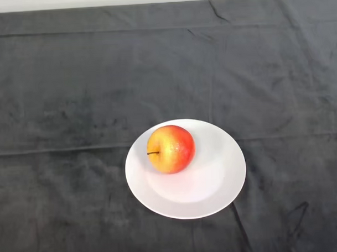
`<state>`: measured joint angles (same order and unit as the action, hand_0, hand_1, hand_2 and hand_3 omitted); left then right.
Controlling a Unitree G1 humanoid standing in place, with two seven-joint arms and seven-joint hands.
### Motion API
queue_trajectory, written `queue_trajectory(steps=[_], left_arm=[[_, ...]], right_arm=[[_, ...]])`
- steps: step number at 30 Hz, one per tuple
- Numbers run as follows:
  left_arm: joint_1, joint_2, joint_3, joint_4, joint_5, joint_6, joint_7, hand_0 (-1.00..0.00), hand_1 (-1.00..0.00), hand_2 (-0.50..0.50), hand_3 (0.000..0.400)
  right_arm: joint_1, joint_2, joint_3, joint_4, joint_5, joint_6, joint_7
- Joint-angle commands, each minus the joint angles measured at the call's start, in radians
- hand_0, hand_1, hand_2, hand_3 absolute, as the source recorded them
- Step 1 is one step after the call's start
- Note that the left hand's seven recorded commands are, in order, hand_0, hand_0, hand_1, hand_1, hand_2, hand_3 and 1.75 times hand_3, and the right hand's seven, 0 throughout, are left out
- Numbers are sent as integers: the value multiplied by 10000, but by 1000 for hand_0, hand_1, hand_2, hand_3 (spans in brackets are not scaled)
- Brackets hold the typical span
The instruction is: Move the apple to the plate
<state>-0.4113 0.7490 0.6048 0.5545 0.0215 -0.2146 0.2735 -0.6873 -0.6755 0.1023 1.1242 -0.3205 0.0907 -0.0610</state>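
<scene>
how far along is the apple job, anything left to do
It looks done: the apple lies on the white plate, toward its upper left part, stem pointing left. Nothing is in hand, as no part of the robot shows in the head view. Nothing seems left to do.

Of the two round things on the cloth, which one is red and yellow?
The apple, with a dark stem; it lies on the plain white plate, the other round thing.
</scene>
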Motion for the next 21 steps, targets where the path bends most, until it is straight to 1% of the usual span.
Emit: queue_trajectory(steps=[1,11,15,21], left_arm=[[-333,607,-83,329,0,-254,-46,0,0,0,0],[-288,637,-116,299,-63,-244,-63,0,0,0,0],[-247,678,-88,295,-108,-246,-90,0,0,0,0],[-242,668,-119,250,-109,-210,-34,0,0,0,0]], right_arm=[[55,-240,-120,92,-109,-51,-65],[62,-243,-119,107,-106,-71,-72],[70,-264,-125,116,-101,-81,-63],[67,-266,-124,123,-100,-80,-67]])
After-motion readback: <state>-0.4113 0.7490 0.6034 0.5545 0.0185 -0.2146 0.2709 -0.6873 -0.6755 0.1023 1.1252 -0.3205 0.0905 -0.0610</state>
